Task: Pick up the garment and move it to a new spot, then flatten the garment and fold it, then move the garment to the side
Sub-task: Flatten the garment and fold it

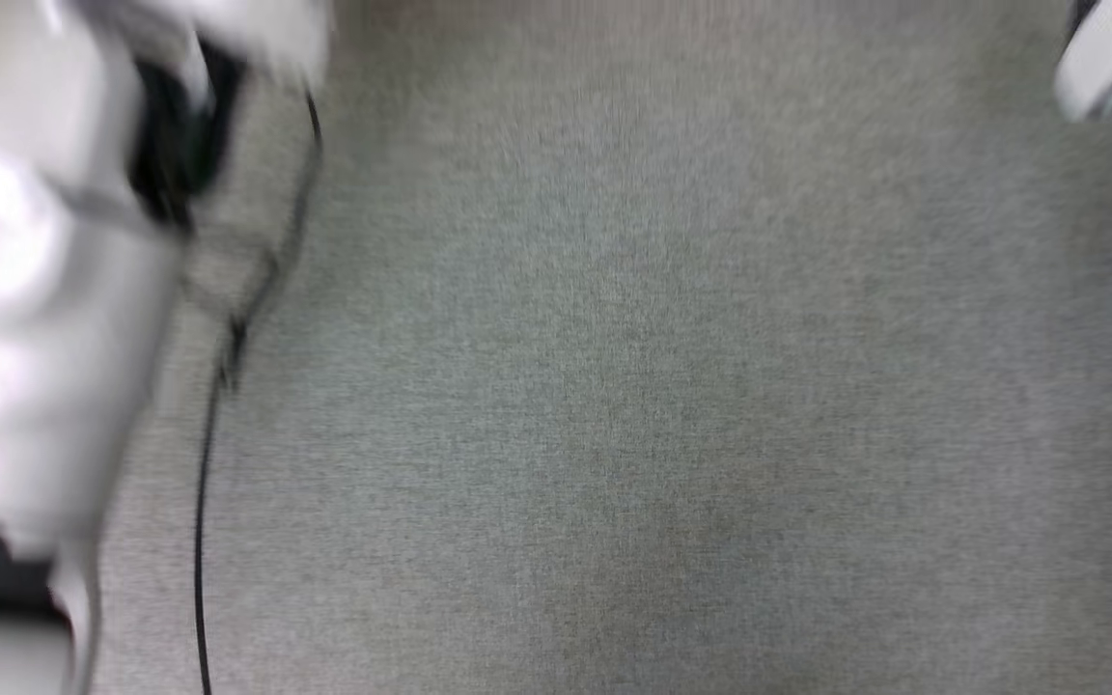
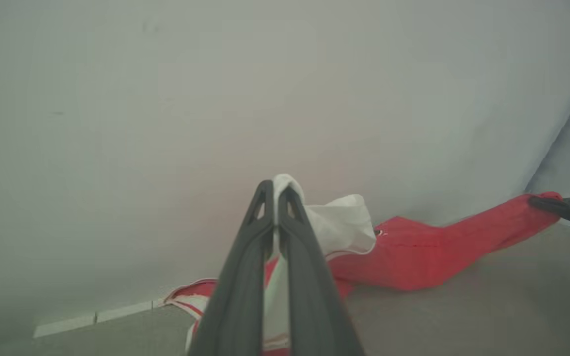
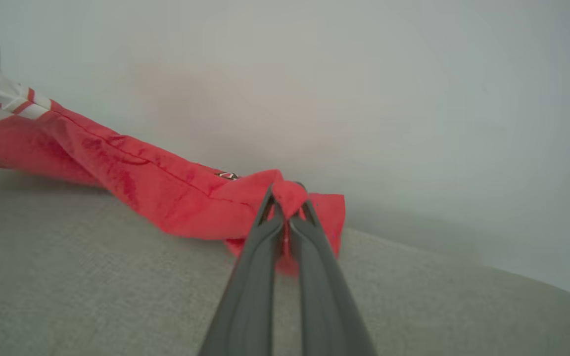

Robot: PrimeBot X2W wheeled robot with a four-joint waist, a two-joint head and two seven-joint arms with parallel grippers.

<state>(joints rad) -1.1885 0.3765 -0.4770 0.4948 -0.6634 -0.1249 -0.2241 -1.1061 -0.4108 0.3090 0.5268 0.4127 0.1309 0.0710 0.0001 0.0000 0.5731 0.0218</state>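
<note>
Red garment (image 2: 413, 252) is spanning between both pinches: left gripper (image 2: 275, 193) is clamping shut on its white sleeve and right gripper (image 3: 289, 200) on a red edge, likely tensioning it for flattening on the grey surface (image 3: 92, 277) below.

Seemingly a bare indoor test space (lab-like): grey woven surface (image 1: 672, 386), plain pale backdrop (image 2: 215, 99), loose black cable (image 1: 200, 541).

one garment (image 3: 166, 198), two hands (image 2: 273, 188) (image 3: 287, 198), one cable (image 1: 201, 521)
</note>
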